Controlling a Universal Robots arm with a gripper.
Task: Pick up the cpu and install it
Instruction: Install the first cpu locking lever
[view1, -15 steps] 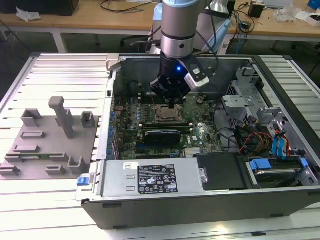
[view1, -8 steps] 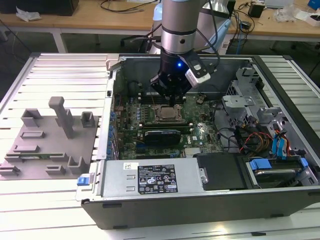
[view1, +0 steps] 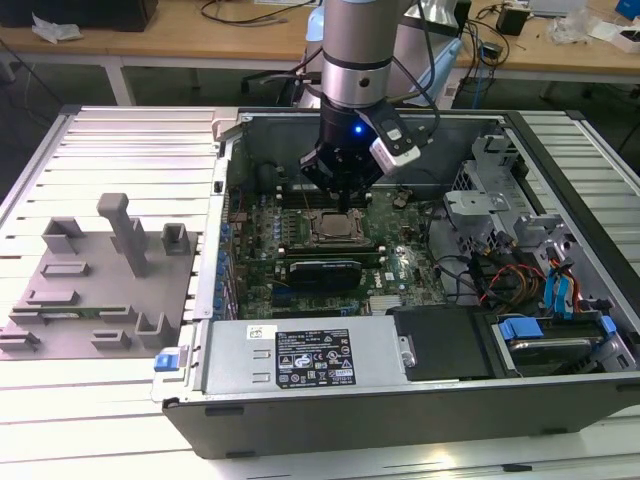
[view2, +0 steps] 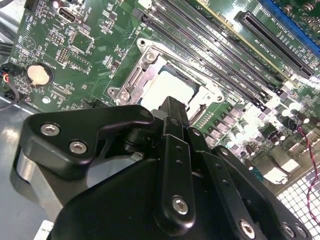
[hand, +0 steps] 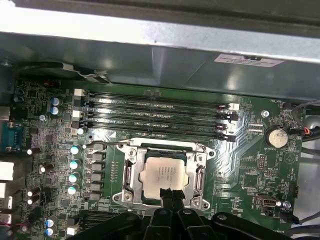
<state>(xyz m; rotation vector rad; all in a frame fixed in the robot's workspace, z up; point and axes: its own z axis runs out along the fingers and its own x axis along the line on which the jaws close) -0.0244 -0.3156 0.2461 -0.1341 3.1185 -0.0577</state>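
The cpu (hand: 164, 172), a small square chip with a silvery top, lies flat inside the metal-framed socket (hand: 131, 176) on the green motherboard (hand: 250, 165). In the exterior view the cpu (view1: 334, 229) sits in the middle of the open computer case, with my gripper (view1: 345, 203) right above it. In both wrist views the black fingertips (hand: 165, 193) are pressed together with nothing between them, and they cover the cpu's near edge. The second wrist view shows the gripper (view2: 172, 106) over the pale chip (view2: 162, 87). Whether the tips touch the chip is unclear.
Memory slots (hand: 155, 112) run beside the socket, and a row of capacitors (hand: 74, 170) stands on its other side. The case wall (hand: 175, 60) rises behind the slots. On the exterior view's left a grey fixture plate (view1: 90, 290) lies on the slatted table; drive bays and cables (view1: 520, 270) fill the right.
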